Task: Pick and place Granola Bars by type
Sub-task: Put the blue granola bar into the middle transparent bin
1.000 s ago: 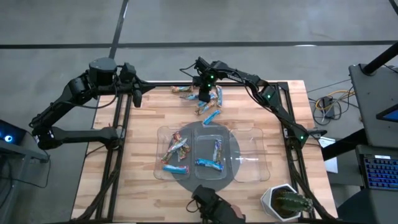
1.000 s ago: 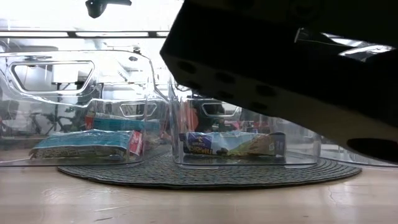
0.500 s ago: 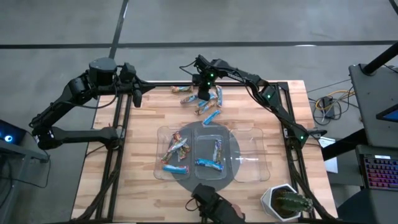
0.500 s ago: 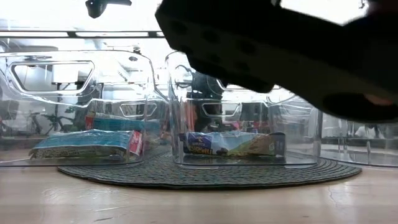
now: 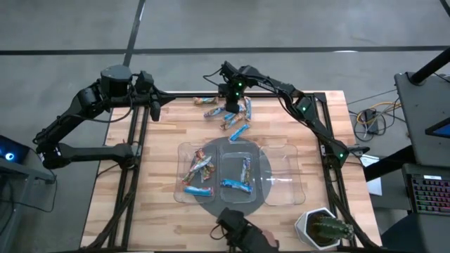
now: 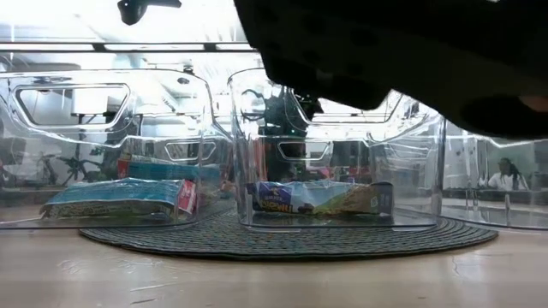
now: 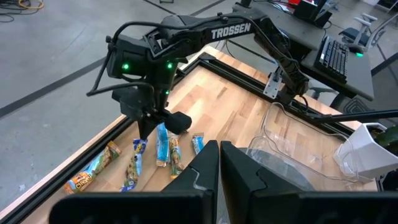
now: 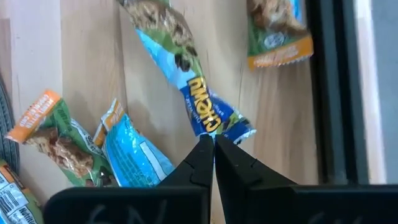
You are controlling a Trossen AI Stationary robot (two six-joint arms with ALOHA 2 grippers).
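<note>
At the far edge of the bench (image 5: 162,140), the right tool (image 5: 230,107) is hanging low over a loose heap of Granola Bars (image 5: 235,118), its fingers (image 8: 200,163) pressed together and holding nothing; in the right wrist view the fingertips are sitting right at the end of a blue bar (image 8: 198,93), with an orange-ended bar (image 8: 273,30) beyond it and an orange-brown bar (image 8: 53,130) plus another blue one (image 8: 130,149) lying beside it on the wood. From the left wrist view the same heap (image 7: 155,152) is showing as several bars fanned out under the right tool (image 7: 149,121), with one more bar (image 7: 93,169) lying apart by the bench rail. Left tool (image 5: 154,109) is waiting at the far left corner of the bench, high above the wood, fingers (image 7: 205,171) closed together and empty. Nearer on the bench, three clear trays are sitting side by side on a dark round mat (image 5: 232,207): the left tray (image 5: 181,172) is holding red-multicoloured and blue bars (image 5: 199,169), the middle tray (image 5: 226,156) is holding blue bars (image 5: 239,184), and the right tray (image 5: 292,176) is showing no bars. Low view is showing a bar (image 6: 120,198) lying flat in one tray and another bar (image 6: 317,197) flat in the next. A potted plant (image 5: 322,226) is standing at the near right corner.
</note>
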